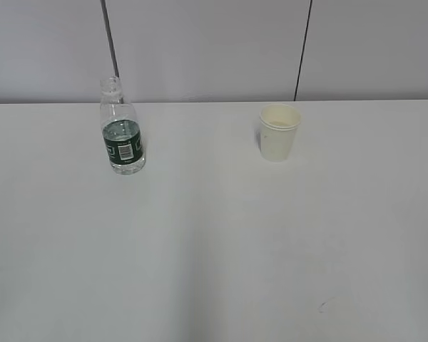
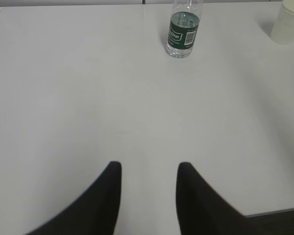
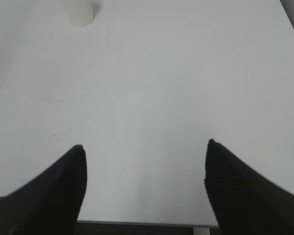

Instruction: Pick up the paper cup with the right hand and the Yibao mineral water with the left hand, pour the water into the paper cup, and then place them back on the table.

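Seen upright and well apart on the white surface from the exterior camera: Yibao mineral water at left, paper cup at right, no arms in shot. Shown only by wrist cameras: left claw partly released, right claw released wide, both empty near the front edge. Bare surface between each claw and its distant target.

Both wrist views cut off the cup at the top edge; the bottle loses its neck.
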`<state>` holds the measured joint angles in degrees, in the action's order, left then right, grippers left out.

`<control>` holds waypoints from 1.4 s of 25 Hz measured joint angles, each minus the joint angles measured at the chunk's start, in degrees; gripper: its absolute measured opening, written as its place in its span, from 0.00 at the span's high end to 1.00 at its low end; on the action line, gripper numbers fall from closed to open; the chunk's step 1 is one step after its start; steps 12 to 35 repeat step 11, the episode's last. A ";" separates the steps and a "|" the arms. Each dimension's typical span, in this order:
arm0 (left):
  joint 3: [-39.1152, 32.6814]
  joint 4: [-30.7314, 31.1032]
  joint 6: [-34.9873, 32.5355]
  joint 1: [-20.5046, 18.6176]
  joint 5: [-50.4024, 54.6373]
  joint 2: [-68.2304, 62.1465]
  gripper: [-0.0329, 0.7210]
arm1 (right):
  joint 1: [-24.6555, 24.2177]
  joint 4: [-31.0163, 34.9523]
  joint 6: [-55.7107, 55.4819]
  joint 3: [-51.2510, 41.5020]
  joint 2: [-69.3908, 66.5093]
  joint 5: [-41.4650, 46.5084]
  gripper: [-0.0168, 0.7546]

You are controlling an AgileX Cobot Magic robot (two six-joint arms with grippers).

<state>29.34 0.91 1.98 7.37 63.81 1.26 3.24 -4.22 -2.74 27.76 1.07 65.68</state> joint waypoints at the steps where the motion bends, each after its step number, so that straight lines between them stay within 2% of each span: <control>1: 0.00 0.00 0.00 0.00 0.00 0.00 0.63 | 0.00 0.00 0.00 0.00 0.00 0.00 0.22; 35: 0.00 0.00 0.00 0.00 0.00 0.00 0.63 | 0.00 0.00 0.05 0.00 0.00 0.00 0.22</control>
